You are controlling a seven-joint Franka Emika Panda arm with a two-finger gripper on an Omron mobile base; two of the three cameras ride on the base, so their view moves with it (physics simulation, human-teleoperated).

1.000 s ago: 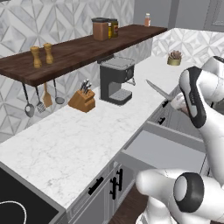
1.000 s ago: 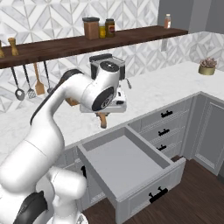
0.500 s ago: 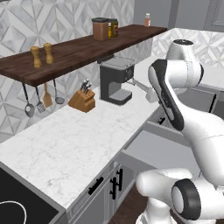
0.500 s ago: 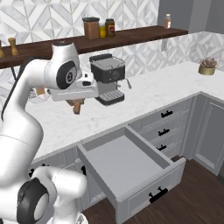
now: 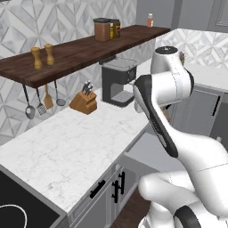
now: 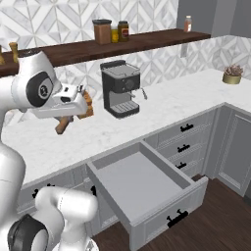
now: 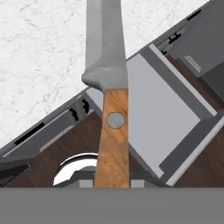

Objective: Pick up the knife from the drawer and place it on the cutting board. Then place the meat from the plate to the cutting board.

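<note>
Hand [image 6: 73, 110] clamped on the knife [image 7: 108, 92] by its wooden handle, raised above the worktop [image 6: 162, 105], open drawer [image 6: 139, 184] below. Carry blade level; lower flat onto the board.

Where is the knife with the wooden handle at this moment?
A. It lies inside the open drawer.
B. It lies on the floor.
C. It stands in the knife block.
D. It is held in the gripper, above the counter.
D: the knife runs up from the shut gripper, its handle showing over the counter, and the open drawer holds nothing.
</note>
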